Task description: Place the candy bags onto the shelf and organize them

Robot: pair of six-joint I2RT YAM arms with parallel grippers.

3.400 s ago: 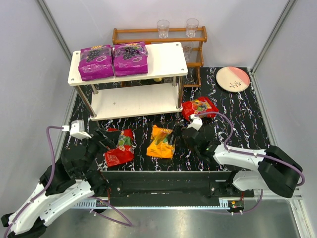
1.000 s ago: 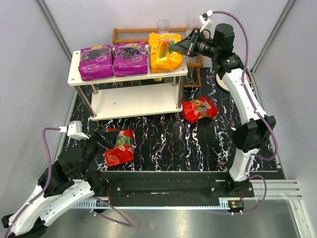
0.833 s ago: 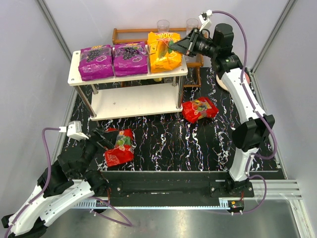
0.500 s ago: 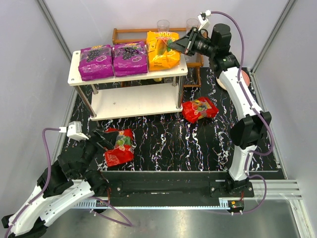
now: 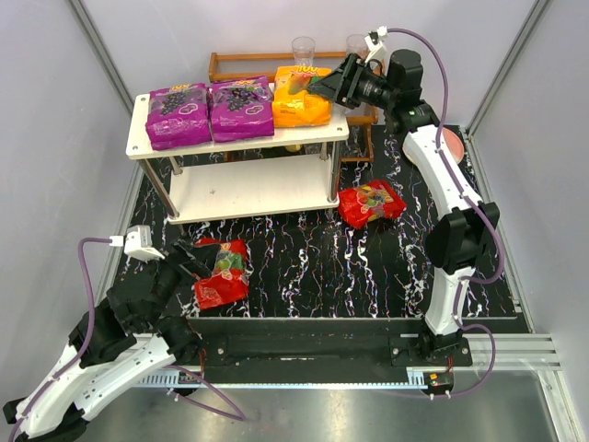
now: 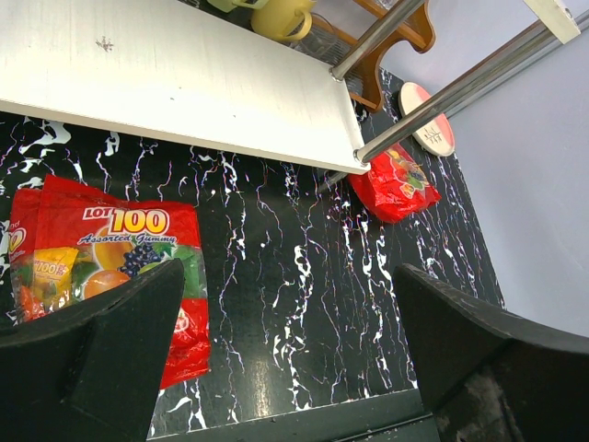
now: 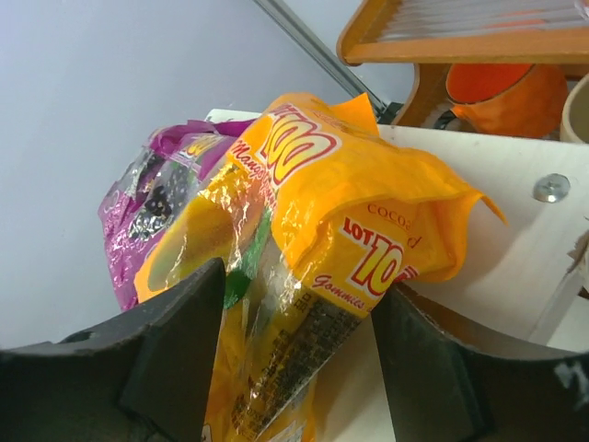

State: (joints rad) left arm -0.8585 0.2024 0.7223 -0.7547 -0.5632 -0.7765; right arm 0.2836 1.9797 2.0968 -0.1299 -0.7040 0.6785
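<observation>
Right end effector (image 5: 320, 87) spread astride orange bag (image 5: 293, 106) | bag near shelf (image 5: 313, 132) right edge, overhang unclear

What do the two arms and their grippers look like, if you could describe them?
Both arms have white link shells and black joints. The left arm and right arm each carry a purple cable to a small white wrist camera box. The left gripper and right gripper have thick, matte black, wedge-shaped fingers.
</observation>
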